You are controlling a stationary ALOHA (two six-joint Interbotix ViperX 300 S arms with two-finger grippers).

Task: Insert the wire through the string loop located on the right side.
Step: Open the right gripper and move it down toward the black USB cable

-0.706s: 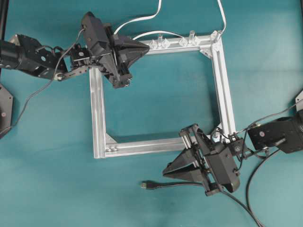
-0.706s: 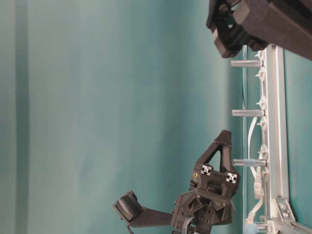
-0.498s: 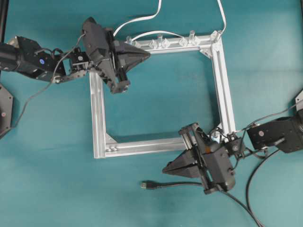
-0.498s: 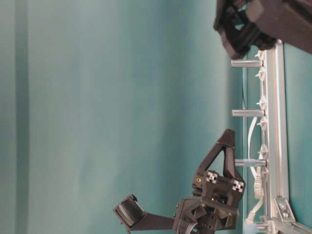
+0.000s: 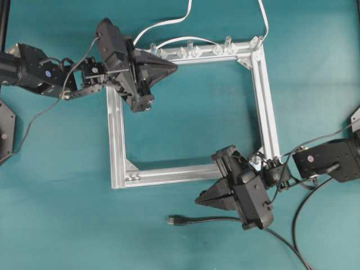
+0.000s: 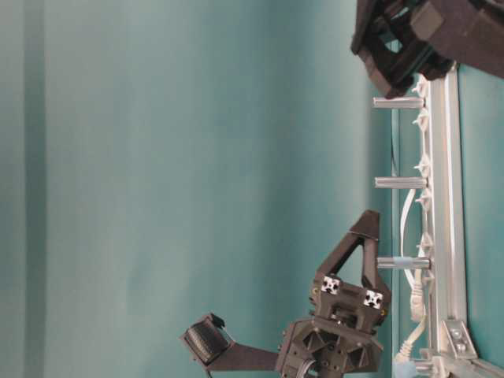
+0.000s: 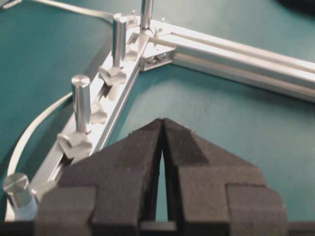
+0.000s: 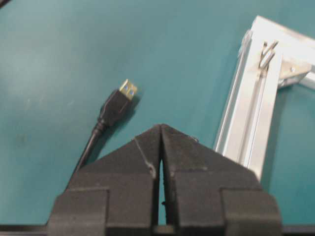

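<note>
String loop too small to make out. Wire (image 5: pixel 194 220) on worktop (image 5: pixel 185 124), just beside right claw (image 5: pixel 198 201). Both claws pressed together, empty.

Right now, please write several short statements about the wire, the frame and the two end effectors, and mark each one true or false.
1. The wire's plug lies on the table, outside the aluminium frame. True.
2. The right end effector is holding the plug. False: its jaws are shut on nothing, and the plug lies free beside it.
3. The left end effector is shut, near the frame's top bar. True.
4. The wire already passes through a loop on the frame. False: it lies wholly on the table below the frame.
5. Upright metal posts stand along one bar. True.
</note>
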